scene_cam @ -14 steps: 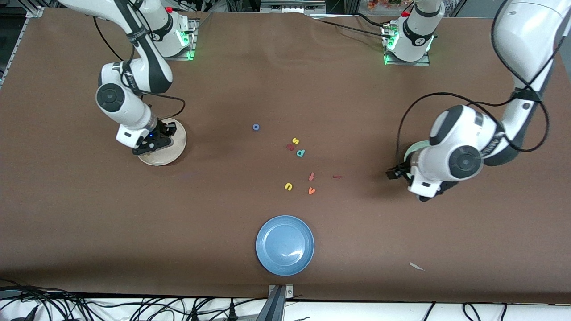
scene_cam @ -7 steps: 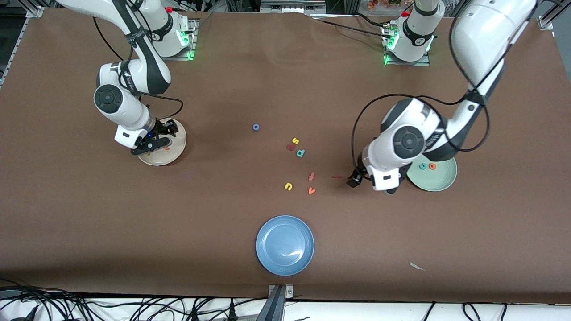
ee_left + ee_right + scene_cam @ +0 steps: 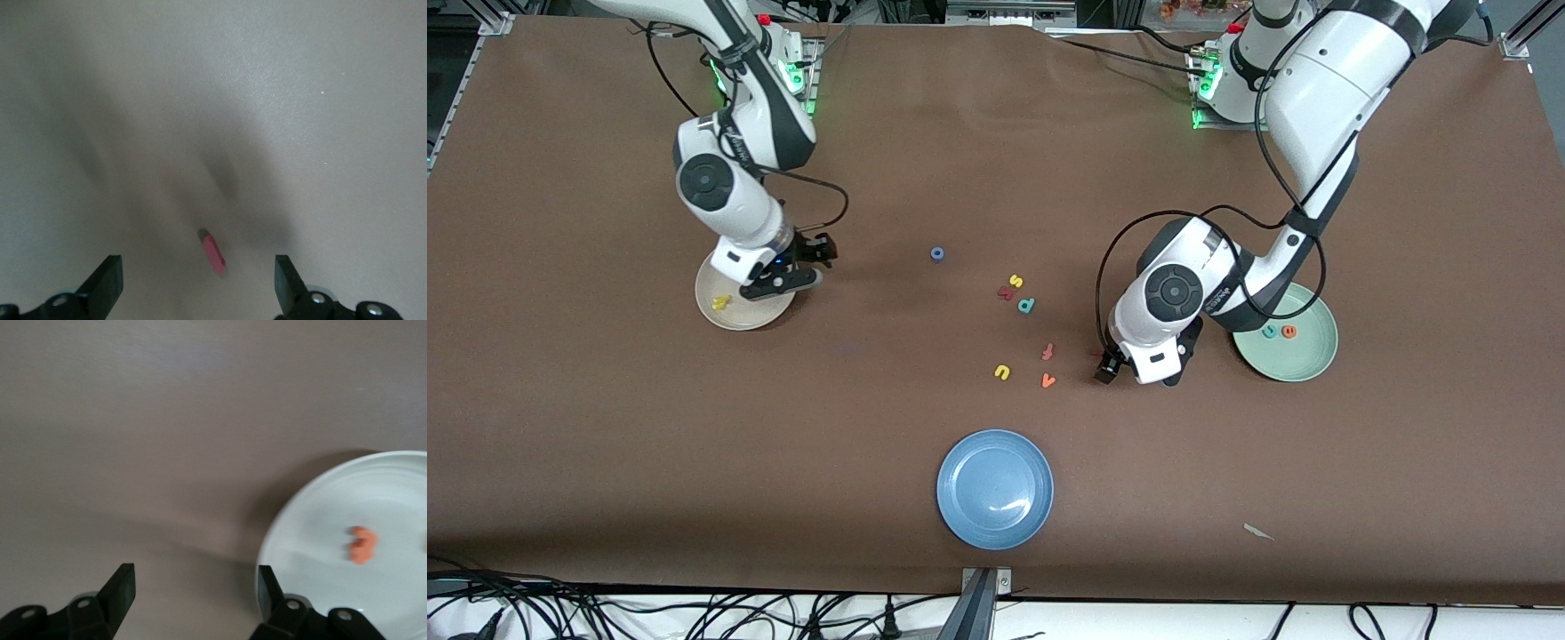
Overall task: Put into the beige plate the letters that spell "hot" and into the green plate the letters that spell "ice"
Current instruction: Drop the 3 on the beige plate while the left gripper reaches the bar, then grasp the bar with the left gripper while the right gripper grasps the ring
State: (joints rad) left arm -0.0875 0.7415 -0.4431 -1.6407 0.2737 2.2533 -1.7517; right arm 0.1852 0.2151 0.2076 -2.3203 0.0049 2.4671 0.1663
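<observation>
Right pincer (image 3: pixel 805 267) is held apart and empty beside the beige plate (image 3: pixel 740 313), where yellow "h" (image 3: pixel 720 302) lies. Left pincer (image 3: pixel 1116 364) is spread over the dark red "i" (image 3: pixel 214 253). A skewed closure could flick the bar off toward the orange "v" (image 3: pixel 1048 380).

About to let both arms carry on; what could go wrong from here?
The left gripper hangs open over the tiny red "i", which lies skewed between the jaws, so closing may push it aside. The "i" also has the "f" and "v" nearby. The right gripper is open beside the beige plate; the blue "o" remains on the table.
</observation>
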